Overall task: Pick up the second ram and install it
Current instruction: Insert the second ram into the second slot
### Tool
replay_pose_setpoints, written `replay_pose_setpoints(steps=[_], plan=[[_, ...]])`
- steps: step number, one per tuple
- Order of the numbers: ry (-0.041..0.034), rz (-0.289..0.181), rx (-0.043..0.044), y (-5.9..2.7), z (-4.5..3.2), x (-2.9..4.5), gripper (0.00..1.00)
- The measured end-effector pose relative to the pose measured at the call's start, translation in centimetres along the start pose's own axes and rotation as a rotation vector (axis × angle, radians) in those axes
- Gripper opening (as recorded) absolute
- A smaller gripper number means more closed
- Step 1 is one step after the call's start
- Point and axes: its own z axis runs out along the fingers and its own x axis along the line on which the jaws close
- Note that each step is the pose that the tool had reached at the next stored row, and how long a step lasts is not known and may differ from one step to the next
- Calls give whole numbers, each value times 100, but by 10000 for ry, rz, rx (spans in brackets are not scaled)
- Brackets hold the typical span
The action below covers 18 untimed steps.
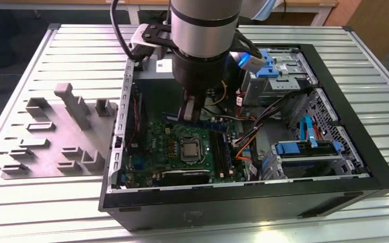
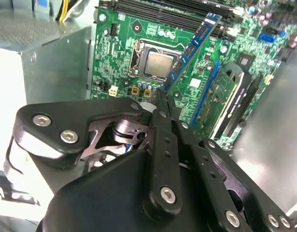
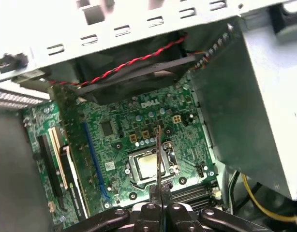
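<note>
Pinched narrow at the jaws, flat near the middle of the second ram point(image 2: 189, 50). Held there alone, with the blue-green stick jutting free on both sides of the jaws and dark chips along its face. In the second wrist view, slanted through the air just beside the processor socket point(image 2: 158, 62), far end reaching toward the long black memory slots point(image 2: 187, 7) beyond the socket, seated in none of them. In the first wrist view, the same stick point(image 3: 159, 159) edge-on, a thin dark line crossing straight over the socket point(image 3: 148, 164). In the exterior view, the stick point(image 1: 211, 123) hanging under the arm point(image 1: 204, 30), just past the socket point(image 1: 190, 148) on its side away from the camera, above the green motherboard point(image 1: 157, 147).

Past the stick from the socket, a green expansion card point(image 2: 221, 96) upright along a blue slot point(image 2: 205, 92). On the socket's opposite side, a grey metal box point(image 2: 56, 63). Beyond the board edge from the socket, a red-and-black twisted wire point(image 3: 134, 60) under the pale case frame.

Around the socket and board, an open black computer case point(image 1: 248, 207). To the exterior view's right of the socket, blue drive brackets point(image 1: 296, 148). Well to the exterior view's left of the socket, outside the case, grey moulded holder blocks point(image 1: 66, 101) on the slatted metal worktop point(image 1: 32, 202).
</note>
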Motion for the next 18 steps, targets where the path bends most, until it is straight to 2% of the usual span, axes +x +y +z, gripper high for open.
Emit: replay_pose_setpoints(steps=[18], plan=[[-104, 3213, 106, 0, 9, 0, 12]])
